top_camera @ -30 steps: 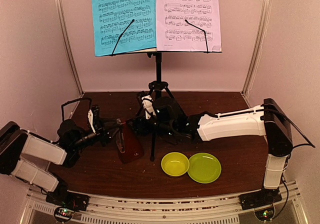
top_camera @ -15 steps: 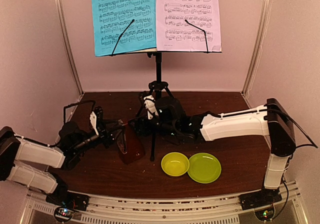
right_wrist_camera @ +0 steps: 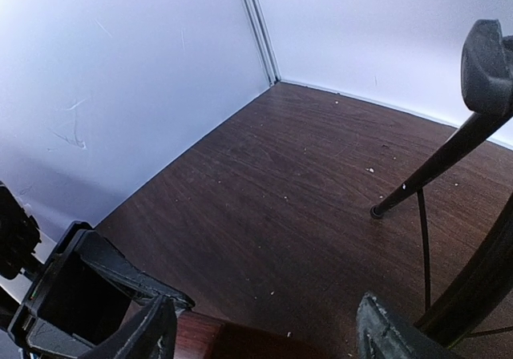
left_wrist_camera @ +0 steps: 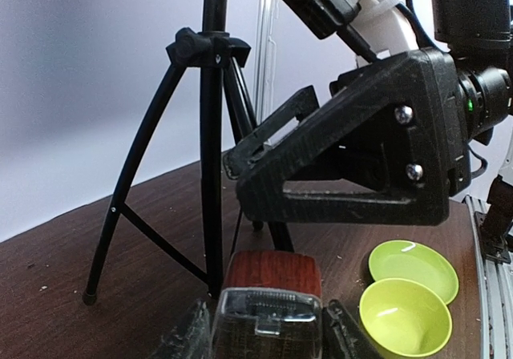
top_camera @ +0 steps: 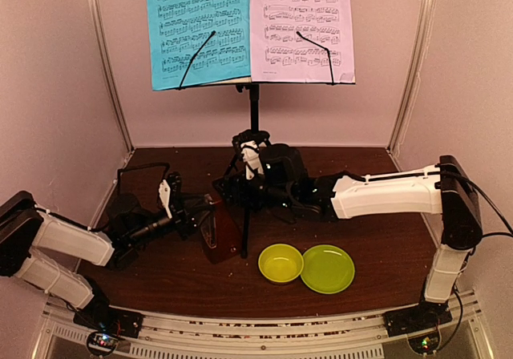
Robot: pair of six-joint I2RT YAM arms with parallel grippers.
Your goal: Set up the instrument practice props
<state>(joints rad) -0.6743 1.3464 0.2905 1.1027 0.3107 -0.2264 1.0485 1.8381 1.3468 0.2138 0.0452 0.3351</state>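
Observation:
The black tripod music stand (top_camera: 253,127) stands at the back middle. The blue sheet (top_camera: 198,29) and the pale lilac-white sheet (top_camera: 302,24) rest on its desk under thin wire arms. The brown wooden metronome (top_camera: 218,229) stands just left of the tripod's front leg. My left gripper (top_camera: 196,215) is shut on it; in the left wrist view the metronome (left_wrist_camera: 271,295) sits between the fingers (left_wrist_camera: 191,333). My right gripper (top_camera: 231,189) hovers open just above and behind the metronome, which shows at the bottom of the right wrist view (right_wrist_camera: 220,336).
A yellow-green bowl (top_camera: 280,263) and a green plate (top_camera: 327,268) lie side by side at the front, right of the metronome. Both show in the left wrist view, the bowl (left_wrist_camera: 405,319) nearer than the plate (left_wrist_camera: 413,267). A tripod leg (right_wrist_camera: 433,167) reaches toward the back wall.
My left gripper has carried the metronome to the right, closer to the tripod's front leg, and it stands more upright. My right arm has shifted a little right and back.

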